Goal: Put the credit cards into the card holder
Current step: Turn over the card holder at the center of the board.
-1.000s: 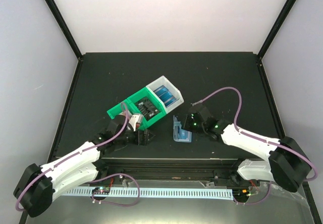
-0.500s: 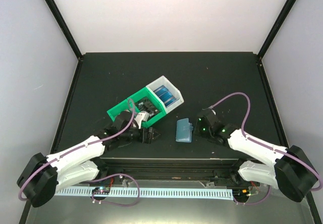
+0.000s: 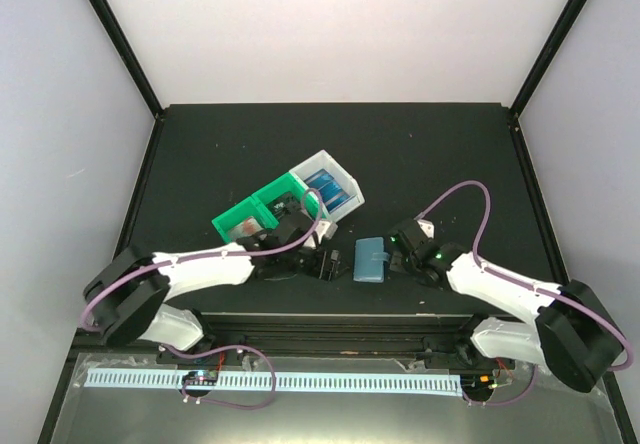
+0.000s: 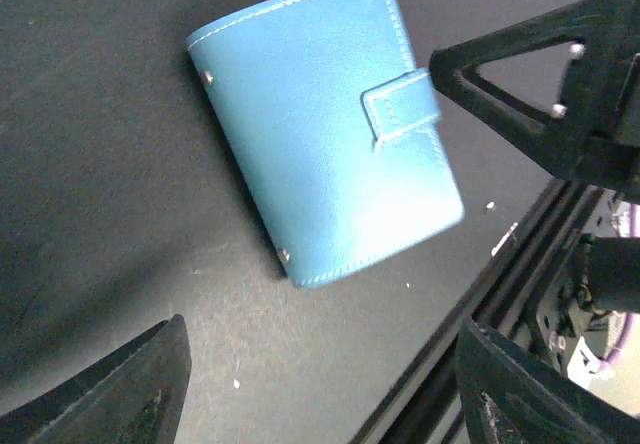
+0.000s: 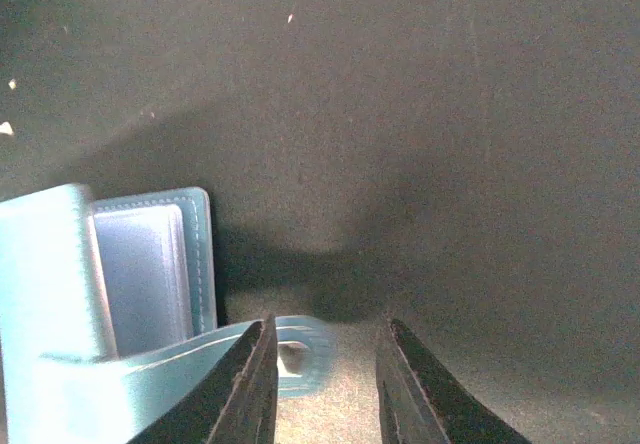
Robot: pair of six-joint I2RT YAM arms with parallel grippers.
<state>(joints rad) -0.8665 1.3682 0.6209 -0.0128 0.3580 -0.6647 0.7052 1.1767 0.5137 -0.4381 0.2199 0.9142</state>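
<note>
While your right hand [image 5: 320,384] stands parted around the snap tab [image 5: 300,349] of the card holder [image 4: 325,124] (presumably to lift it), your left hand [image 4: 320,374] hovers released above, empty.

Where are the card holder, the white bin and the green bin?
card holder [image 4: 325,129], left wrist view, middle of its teal cover
white bin [image 3: 346,177], top external view, its right wall
green bin [image 3: 228,221], top external view, its left end
</note>
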